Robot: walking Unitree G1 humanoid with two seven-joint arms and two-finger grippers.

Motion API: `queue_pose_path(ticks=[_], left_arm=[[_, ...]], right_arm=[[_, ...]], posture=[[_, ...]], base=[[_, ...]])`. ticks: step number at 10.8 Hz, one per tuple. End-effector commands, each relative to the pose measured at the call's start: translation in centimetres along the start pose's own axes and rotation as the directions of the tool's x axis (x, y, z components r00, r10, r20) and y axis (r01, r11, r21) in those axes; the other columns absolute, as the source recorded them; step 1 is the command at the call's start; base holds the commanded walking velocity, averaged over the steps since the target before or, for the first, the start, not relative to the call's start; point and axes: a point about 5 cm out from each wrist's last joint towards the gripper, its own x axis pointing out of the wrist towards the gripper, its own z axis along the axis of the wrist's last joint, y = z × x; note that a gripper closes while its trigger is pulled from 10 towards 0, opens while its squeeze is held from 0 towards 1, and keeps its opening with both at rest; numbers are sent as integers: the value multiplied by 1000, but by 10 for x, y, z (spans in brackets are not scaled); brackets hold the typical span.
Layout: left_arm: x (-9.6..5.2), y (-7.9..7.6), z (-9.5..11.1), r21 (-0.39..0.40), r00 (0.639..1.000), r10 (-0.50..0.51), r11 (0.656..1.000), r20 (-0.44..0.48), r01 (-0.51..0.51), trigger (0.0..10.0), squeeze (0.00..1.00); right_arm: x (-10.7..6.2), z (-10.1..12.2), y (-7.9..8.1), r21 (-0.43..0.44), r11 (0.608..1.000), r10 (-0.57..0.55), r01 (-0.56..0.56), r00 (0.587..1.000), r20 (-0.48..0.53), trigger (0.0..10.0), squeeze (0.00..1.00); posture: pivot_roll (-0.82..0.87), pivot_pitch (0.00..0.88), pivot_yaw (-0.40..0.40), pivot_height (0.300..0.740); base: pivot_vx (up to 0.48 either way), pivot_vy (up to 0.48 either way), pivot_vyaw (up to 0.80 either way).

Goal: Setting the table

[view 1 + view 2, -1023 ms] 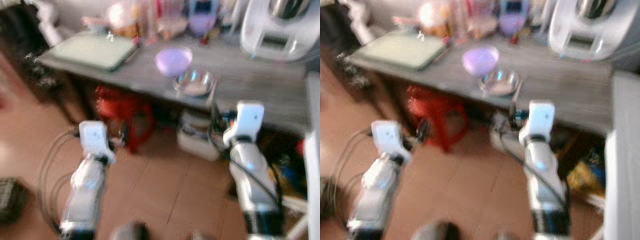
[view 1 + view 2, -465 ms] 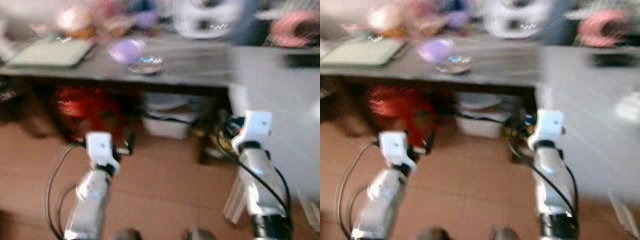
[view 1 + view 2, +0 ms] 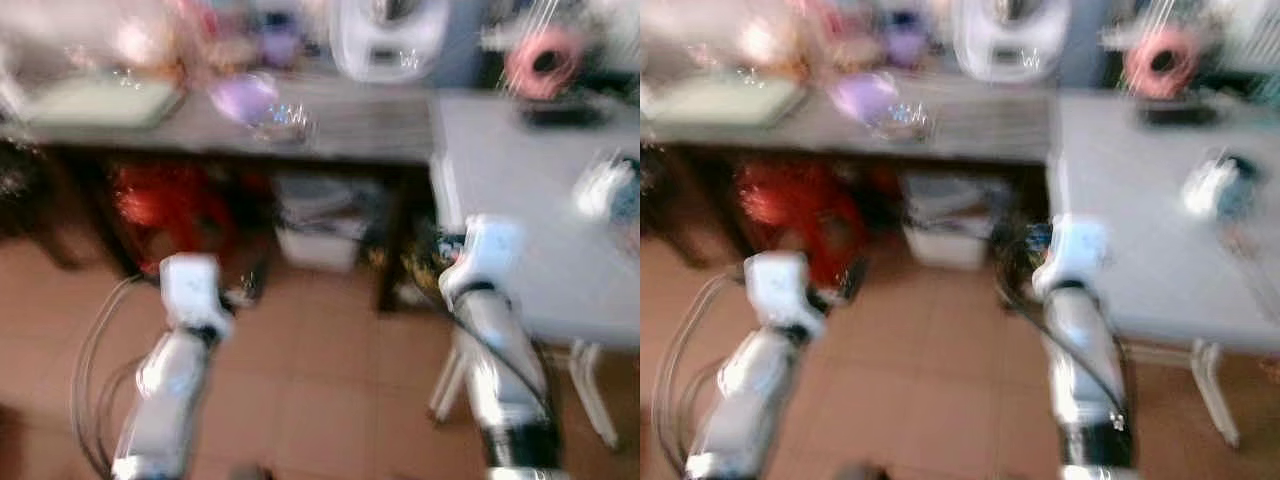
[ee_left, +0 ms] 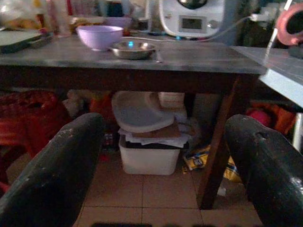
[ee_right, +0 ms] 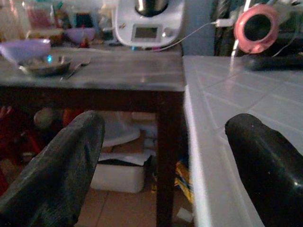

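- Left wrist view: left gripper (image 4: pixel 163 175) has fingers (image 4: pixel 52 175) spread wide, holding nothing, at about table height, aimed under the dark surface (image 4: pixel 142 56).
- Right wrist view: right gripper (image 5: pixel 163 165) fingers (image 5: pixel 57 165) also spread, empty, pointed at the corner where the dark surface meets the white tiled surface (image 5: pixel 236 99).
- Purple bowl (image 4: pixel 99 37) sits on the dark surface, touching or just beside the metal bowl (image 4: pixel 132 49); fork (image 5: pixel 75 68) lies beside the metal bowl.
- White appliance (image 4: pixel 191 18) stands at the back of the dark surface.
- White bin (image 4: pixel 151 156) and red stool (image 3: pixel 165 205) under it.
- Pink ring-shaped item (image 5: pixel 255 28) at the back of the tiled surface.
- Head views blurred.
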Motion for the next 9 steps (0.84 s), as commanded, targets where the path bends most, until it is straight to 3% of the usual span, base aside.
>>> queue_pose_path(ticks=[1,2,3,4,5,9], left_arm=[[4,-8,4,-7,999,-33,999,13,34,10000,0],[5,-11,5,-10,999,-47,999,16,47,10000,0],[4,-12,5,-8,998,-56,998,16,56,10000,0],[4,-13,5,-5,998,-61,998,14,61,10000,0],[4,-13,6,-2,998,-63,998,14,63,10000,0],[5,-13,7,8,998,-69,998,12,69,10000,0]], right_arm=[[3,3,-8,-8,1000,-22,22,1000,9,10000,0],[3,4,-7,-2,1000,-18,18,1000,16,10000,1000],[4,5,-6,-3,1000,-18,18,1000,16,10000,1000],[5,4,-4,-3,1000,-12,12,1000,16,10000,145],[6,5,-3,-3,1000,-8,8,1000,16,10000,0],[11,3,3,7,1000,9,-9,1000,-13,10000,0]], posture=[[-39,0,57,740],[-39,0,59,740],[-38,0,61,740],[-37,0,61,740],[-37,0,63,740],[-35,0,67,740]], base=[[0,-465,0],[0,-428,0],[0,-416,0],[270,-394,0],[296,-375,0],[313,-360,0]])
